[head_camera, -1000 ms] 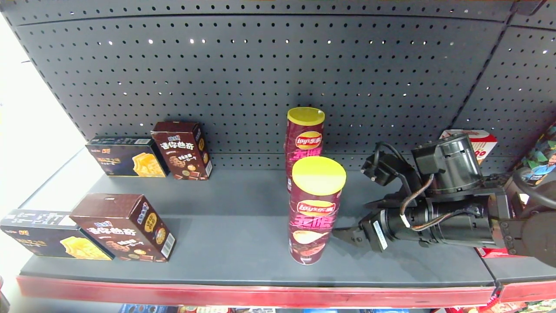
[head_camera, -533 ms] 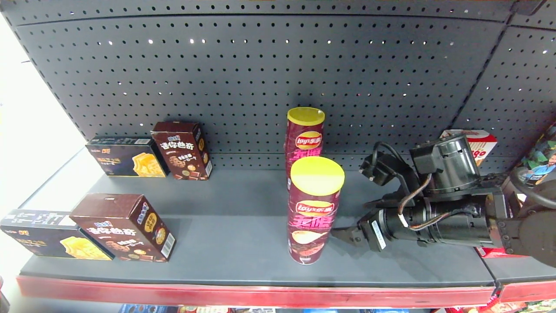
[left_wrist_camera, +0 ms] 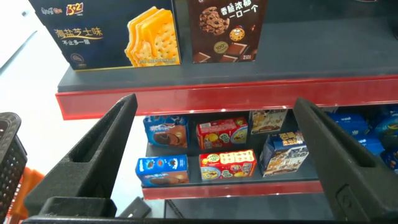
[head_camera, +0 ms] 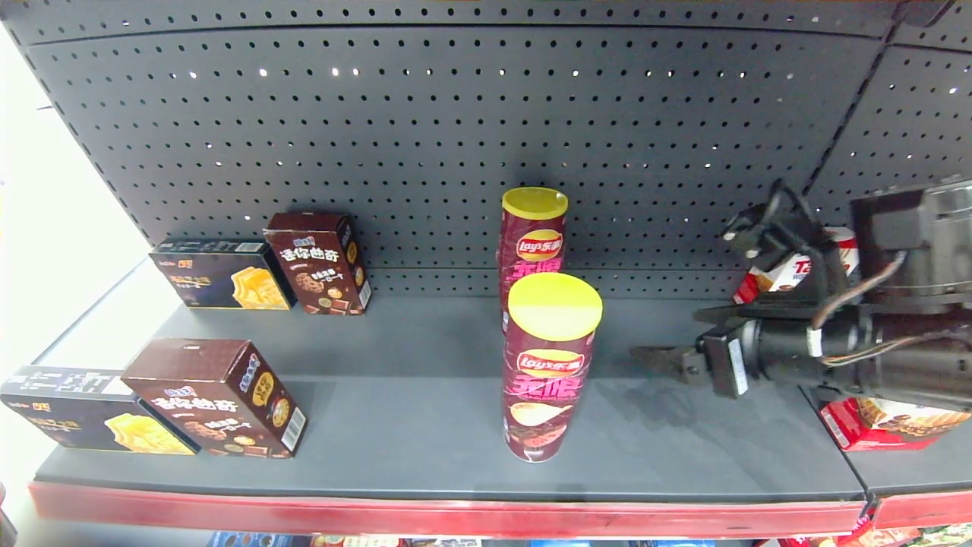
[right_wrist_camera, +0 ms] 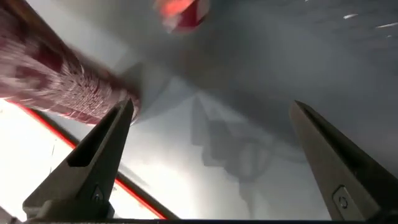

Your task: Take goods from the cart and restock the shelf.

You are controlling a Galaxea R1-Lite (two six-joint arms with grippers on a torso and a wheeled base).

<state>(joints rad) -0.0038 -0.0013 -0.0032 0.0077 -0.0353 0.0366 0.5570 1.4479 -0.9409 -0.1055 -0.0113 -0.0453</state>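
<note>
The red front lip [head_camera: 456, 516] of the shelf [head_camera: 380, 410] runs along the bottom of the head view, nearest the camera. Just behind it, at lower centre, the front chip can [head_camera: 552, 365] is stood upright on the deck, with its long axis vertical and its yellow lid uppermost.

The right gripper [head_camera: 664, 332] is located at centre right of the same frame, level with the can's upper half and apart from it, with bare deck between them. Its fingers are spread and nothing is held. The can therefore lies toward frame left of this gripper, roughly along the line in which the fingers point. The right arm is judged to be the nearer one.

Farther back, a second chip can [head_camera: 534, 228] is stood directly behind the first, close to the pegboard [head_camera: 380, 152].

In the right wrist view the front can is seen blurred at upper left, outside the tip of one finger [right_wrist_camera: 99, 155] and not between the two.

In the left wrist view the left gripper [left_wrist_camera: 214, 102] is shown spread and empty. It is placed below deck level and faces the red lip and a lower tier [left_wrist_camera: 230, 186] of boxed goods.
</note>
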